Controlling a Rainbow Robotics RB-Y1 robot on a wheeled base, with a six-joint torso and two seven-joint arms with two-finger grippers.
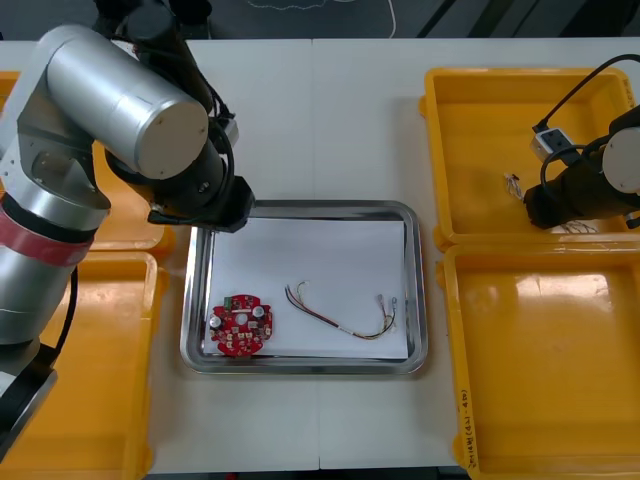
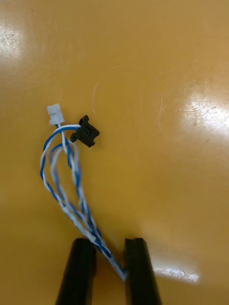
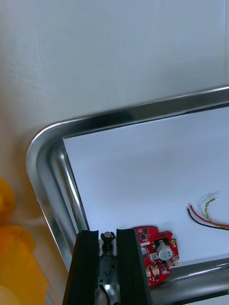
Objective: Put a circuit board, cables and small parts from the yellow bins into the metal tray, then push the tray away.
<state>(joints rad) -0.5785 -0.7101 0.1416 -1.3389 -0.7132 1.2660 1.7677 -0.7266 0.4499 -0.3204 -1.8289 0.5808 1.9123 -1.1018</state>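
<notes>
Light bench (image 1: 330,110): a shiny metal tray with a white inside (image 1: 330,205) sits at centre, between yellow plastic bins. The right tool (image 2: 110,271) is in the far right yellow bin (image 1: 480,120), narrowed onto the tail of a twisted blue and white cable (image 2: 78,214).

Risk: the hold is at the cable's very end, so it may slip out, or its loops may catch the bin wall.

The cable's long axis runs left from the tool toward the tray, connectors leading.

The left tool (image 3: 107,236), over the tray's far left corner, pinches a small metal part (image 3: 108,239).

A light table (image 1: 330,120) with a faint seam down its middle meets dark floor (image 1: 520,15) beyond its far edge
</notes>
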